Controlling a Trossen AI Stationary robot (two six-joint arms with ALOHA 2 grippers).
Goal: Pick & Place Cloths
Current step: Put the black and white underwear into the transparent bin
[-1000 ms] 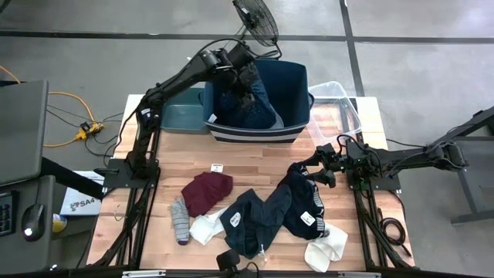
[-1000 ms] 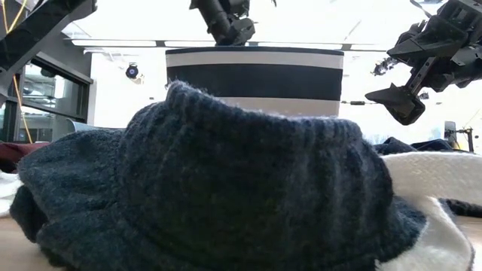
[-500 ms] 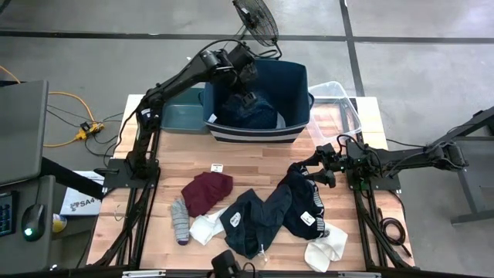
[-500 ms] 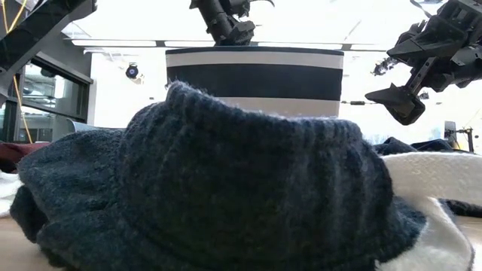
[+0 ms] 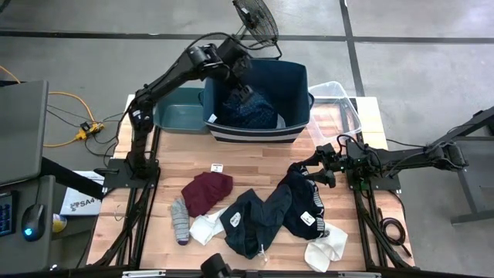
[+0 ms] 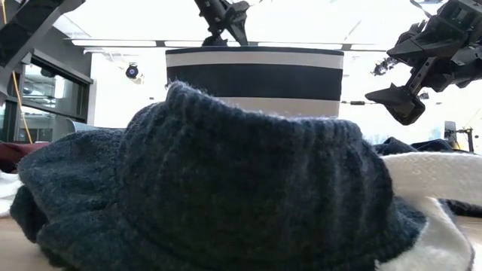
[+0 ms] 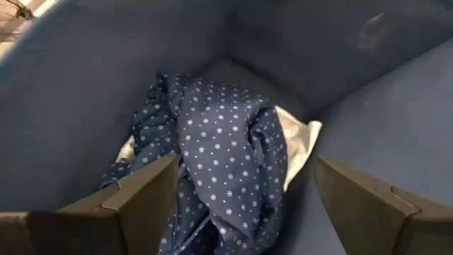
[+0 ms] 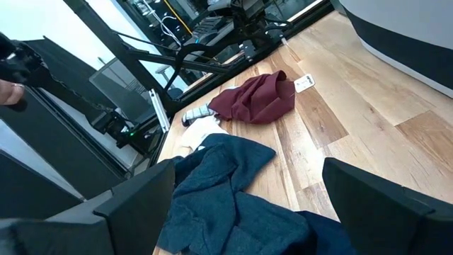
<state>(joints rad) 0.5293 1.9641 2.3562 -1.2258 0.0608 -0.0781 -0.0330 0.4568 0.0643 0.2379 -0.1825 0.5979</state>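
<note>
A navy dotted cloth (image 7: 226, 149) lies crumpled on a pale cloth (image 7: 301, 138) at the bottom of the navy bin (image 5: 297, 77). My left gripper (image 5: 242, 91) hangs open above it, touching nothing, its fingers apart over the heap (image 7: 246, 159). On the table lie a maroon cloth (image 5: 207, 191), black cloths with white tags (image 5: 270, 212), a grey sock (image 5: 179, 218) and white socks (image 5: 207, 228). My right gripper (image 5: 323, 171) waits open at the table's right, over the black cloth's edge (image 8: 248, 170).
A teal bin (image 5: 177, 116) stands left of the navy bin and a clear bin (image 5: 343, 108) right of it. A fan (image 5: 255, 23) stands behind the table. A dark knit cloth (image 6: 211, 188) fills the low view. A small white tag (image 5: 217, 167) lies on the wood.
My left gripper has opened and let go of the navy dotted cloth, which has dropped from hanging below the fingers into a heap at the navy bin's bottom. The gripper has then risen above the bin.
</note>
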